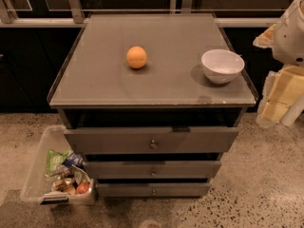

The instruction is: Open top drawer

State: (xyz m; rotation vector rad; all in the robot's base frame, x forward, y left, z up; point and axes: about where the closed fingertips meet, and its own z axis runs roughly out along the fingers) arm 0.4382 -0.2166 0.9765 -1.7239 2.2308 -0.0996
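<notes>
The top drawer (152, 139) is the widest grey front on the cabinet, with a small round metal knob (153, 144) at its centre. A dark gap shows between its front and the cabinet top, and the front stands slightly forward of the two drawers below. My arm's white body (290, 32) is at the right edge of the view. My cream-coloured gripper (280, 96) hangs below it, to the right of the cabinet. It is well apart from the knob and holds nothing that I can see.
An orange (137, 57) and a white bowl (222, 65) sit on the grey cabinet top (95, 80). Two narrower drawers (153, 169) lie under the top one. A clear plastic bin (38, 175) of packets stands on the floor at the cabinet's left.
</notes>
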